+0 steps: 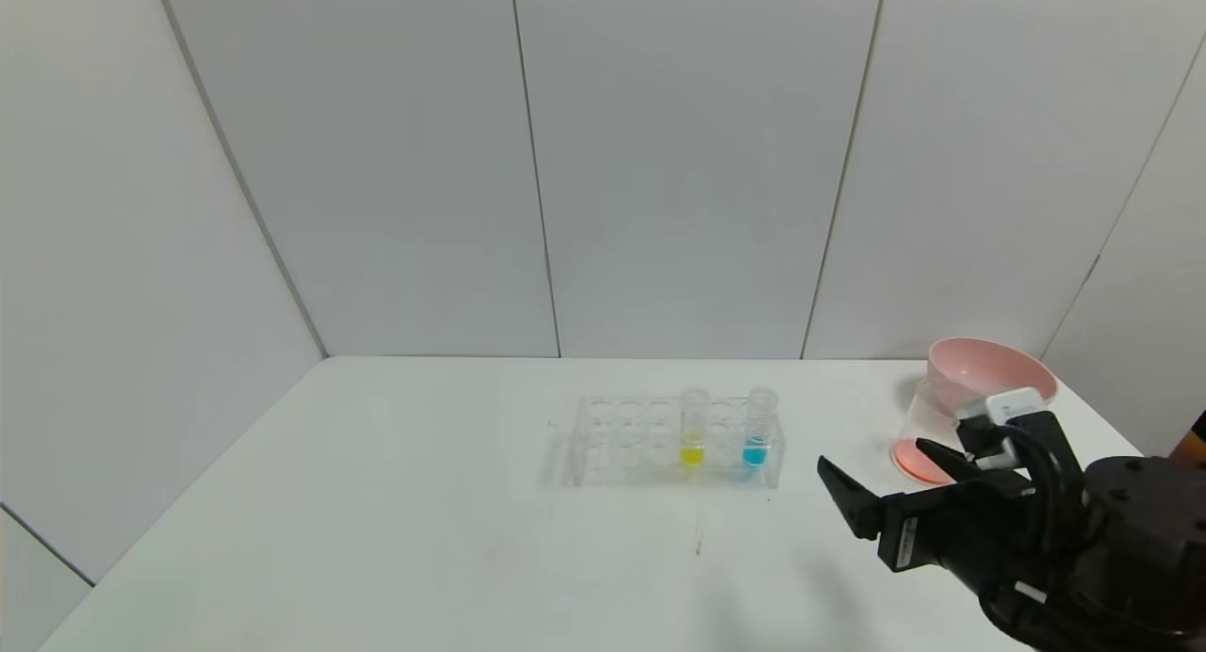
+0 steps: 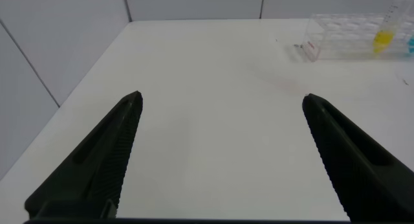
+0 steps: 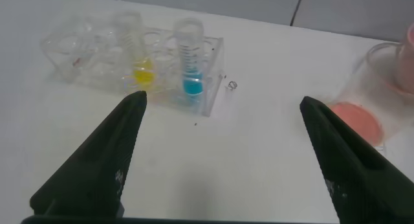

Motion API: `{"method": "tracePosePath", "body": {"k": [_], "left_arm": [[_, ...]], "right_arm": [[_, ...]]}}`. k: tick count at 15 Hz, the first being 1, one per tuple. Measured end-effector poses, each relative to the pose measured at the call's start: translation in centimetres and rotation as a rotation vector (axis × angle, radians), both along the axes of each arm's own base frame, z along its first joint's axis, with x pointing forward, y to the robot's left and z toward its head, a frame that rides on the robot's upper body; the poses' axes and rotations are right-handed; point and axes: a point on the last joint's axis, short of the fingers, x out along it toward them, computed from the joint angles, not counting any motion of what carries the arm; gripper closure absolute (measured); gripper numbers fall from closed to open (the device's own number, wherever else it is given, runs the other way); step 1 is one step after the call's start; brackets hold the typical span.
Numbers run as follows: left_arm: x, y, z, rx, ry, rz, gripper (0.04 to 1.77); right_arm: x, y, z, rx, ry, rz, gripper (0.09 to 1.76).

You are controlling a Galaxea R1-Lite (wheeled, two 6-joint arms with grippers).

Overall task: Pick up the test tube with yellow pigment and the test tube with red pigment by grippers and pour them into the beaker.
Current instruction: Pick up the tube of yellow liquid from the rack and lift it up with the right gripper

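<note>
Ahead, from our head camera, a small clear plastic tube with yellow liquid (image 1: 693, 429) stands upright, long axis vertical, in a clear rack (image 1: 622, 440) on the white table (image 1: 377, 501); our right claw (image 1: 881, 485) hovers nearby, spread. Our left wrist camera shows our left claw (image 2: 220, 153) spread. Our right wrist camera suggests approaching level, centring the tube.

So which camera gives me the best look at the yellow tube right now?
The right wrist view: the test tube with yellow pigment stands close in the rack, and the right claw doesn't hide it. The head view shows it small; the left wrist view catches it far off.
</note>
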Motion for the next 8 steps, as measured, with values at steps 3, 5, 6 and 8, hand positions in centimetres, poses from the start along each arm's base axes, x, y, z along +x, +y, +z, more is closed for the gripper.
{"method": "tracePosePath", "body": {"k": [3, 5, 6, 8], "left_arm": [[0.0, 0.0, 0.0, 0.000, 0.000, 0.000, 0.05], [0.0, 0.0, 0.0, 0.000, 0.000, 0.000, 0.05], [0.0, 0.0, 0.0, 0.000, 0.000, 0.000, 0.05], [0.0, 0.0, 0.0, 0.000, 0.000, 0.000, 0.05]], "right_arm": [[-1.7, 3.0, -0.2, -0.012, -0.025, 0.015, 0.15], [-1.6, 4.9, -0.7, -0.010, -0.045, 0.001, 0.15], [-1.2, 5.9, -1.1, -0.011, -0.050, -0.005, 0.15], [-0.1, 8.0, -1.6, -0.001, -0.063, -0.005, 0.15]]}}
